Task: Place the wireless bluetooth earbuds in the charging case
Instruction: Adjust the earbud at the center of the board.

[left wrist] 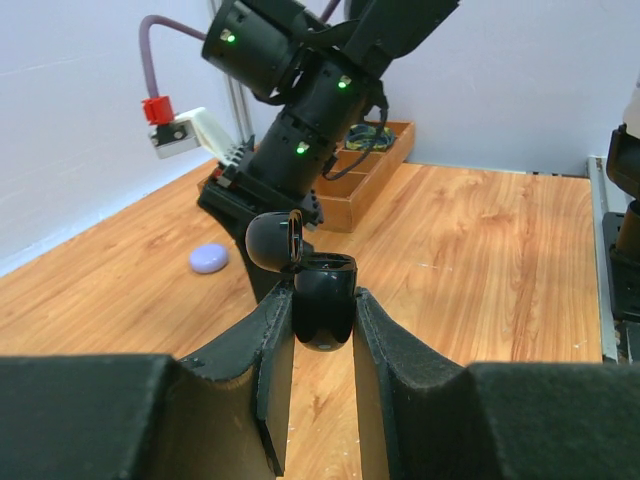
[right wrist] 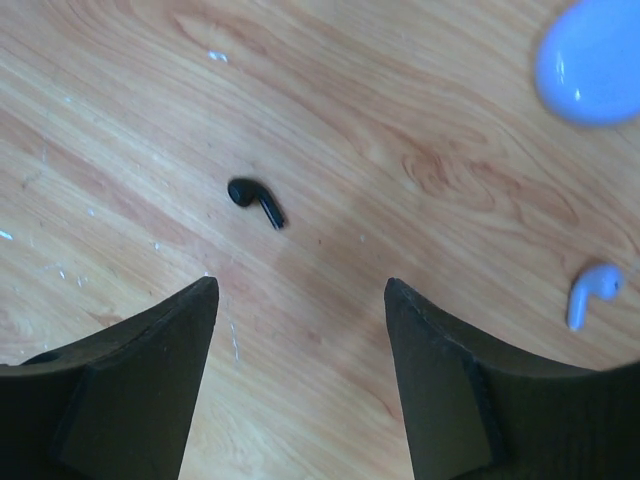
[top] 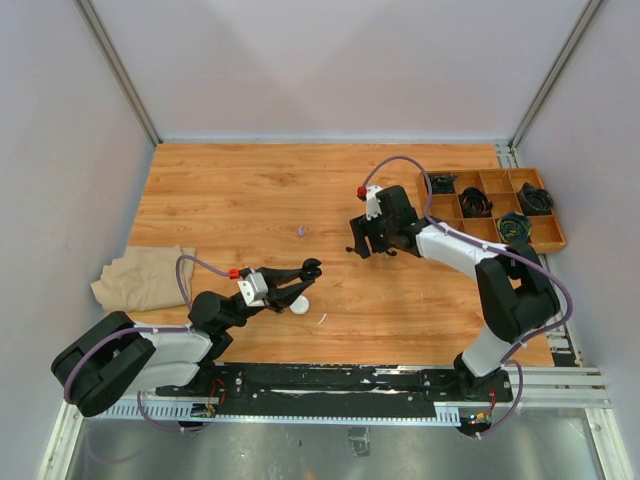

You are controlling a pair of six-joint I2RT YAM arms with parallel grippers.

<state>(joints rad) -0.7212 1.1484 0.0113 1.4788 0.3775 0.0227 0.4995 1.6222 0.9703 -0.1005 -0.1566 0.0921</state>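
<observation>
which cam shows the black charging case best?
Left wrist: the black case fills the centre of the frame, clamped in the left gripper, lid flipped open. Top external shows only a small dark blob at that gripper's tip; right wrist doesn't show it.

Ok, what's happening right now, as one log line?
left gripper: shut on open black case | right gripper: open, black earbud ahead | purple earbud: lying loose

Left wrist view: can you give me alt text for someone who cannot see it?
The left hand grips an open black charging case upright, its lid flipped back. Beyond it are the right arm, low over the wooden table, a lavender case lying on the table, and a wooden tray.
</observation>
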